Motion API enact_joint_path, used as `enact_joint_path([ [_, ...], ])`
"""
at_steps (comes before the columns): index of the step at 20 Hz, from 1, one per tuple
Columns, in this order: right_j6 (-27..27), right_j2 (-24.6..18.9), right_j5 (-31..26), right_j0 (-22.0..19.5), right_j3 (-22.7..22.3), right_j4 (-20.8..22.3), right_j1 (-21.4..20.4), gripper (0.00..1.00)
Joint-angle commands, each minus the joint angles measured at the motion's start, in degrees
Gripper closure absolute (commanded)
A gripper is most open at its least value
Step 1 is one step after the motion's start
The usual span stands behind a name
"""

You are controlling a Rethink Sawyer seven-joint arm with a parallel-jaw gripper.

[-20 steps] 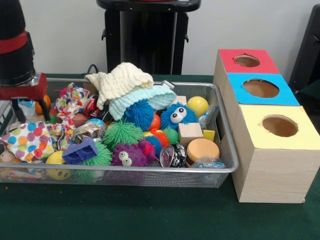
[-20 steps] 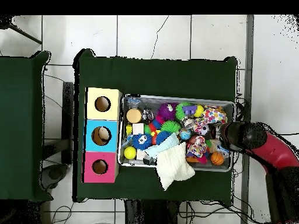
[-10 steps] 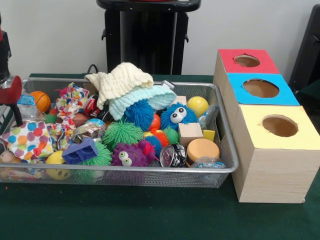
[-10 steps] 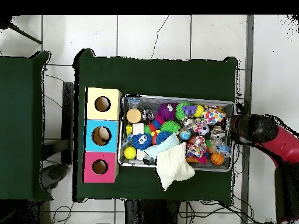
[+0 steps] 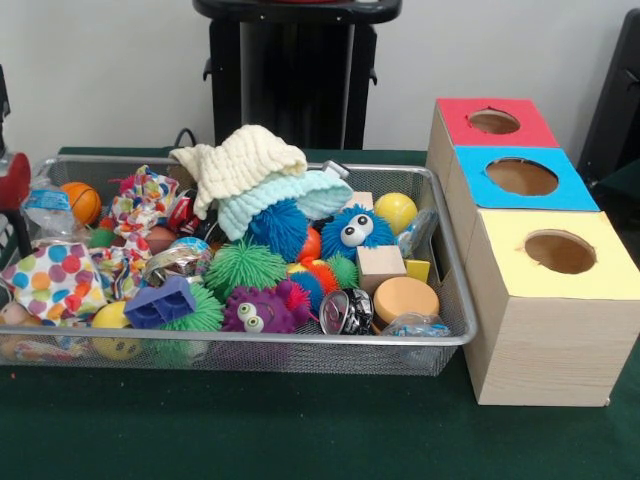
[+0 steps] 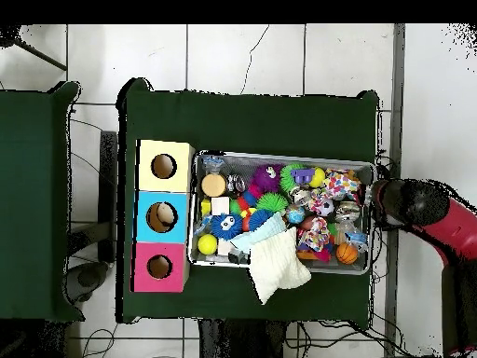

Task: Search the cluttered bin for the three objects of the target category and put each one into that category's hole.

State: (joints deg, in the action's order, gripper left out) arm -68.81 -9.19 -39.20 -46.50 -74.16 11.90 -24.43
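A wire mesh bin (image 5: 250, 340) is full of toys. It holds a cream knitted cloth (image 5: 240, 160), a blue fuzzy ball with eyes (image 5: 355, 230), a purple one with eyes (image 5: 255, 310), a green spiky ball (image 5: 243, 265), a yellow ball (image 5: 396, 211), an orange ball (image 5: 80, 200) and a wooden block (image 5: 380, 267). Beside the bin stand a red box (image 5: 495, 122), a blue box (image 5: 522, 177) and a yellow box (image 5: 560, 252), each with a round hole. My gripper (image 5: 10, 200) shows only at the left edge, outside the bin's end. From overhead the gripper (image 6: 396, 200) hangs just past the bin's right rim (image 6: 373, 186).
An orange disc (image 5: 405, 298), a blue plastic block (image 5: 160, 303), a polka-dot cloth (image 5: 55, 280) and a shiny metal piece (image 5: 345, 312) lie near the bin's front. The black pedestal (image 5: 295, 70) stands behind the bin. Green cloth (image 5: 300, 430) covers the table.
My gripper has drawn away from over the bin's end to just outside its rim. Nothing in the bin has moved.
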Motion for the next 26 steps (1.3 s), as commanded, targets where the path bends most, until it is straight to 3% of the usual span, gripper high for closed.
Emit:
enact_joint_path([
  [1,-6.9,-1.5,-0.5,1.0,1.7,-0.9,2.8,0.00],
  [5,-5.8,-1.5,-1.1,0.8,2.2,-0.5,2.6,0.00],
  [16,-1.0,-2.3,-10.0,0.3,9.1,-0.7,3.0,0.00],
  [26,-0.4,-2.6,-12.8,0.6,10.9,-0.2,3.8,0.00],
])
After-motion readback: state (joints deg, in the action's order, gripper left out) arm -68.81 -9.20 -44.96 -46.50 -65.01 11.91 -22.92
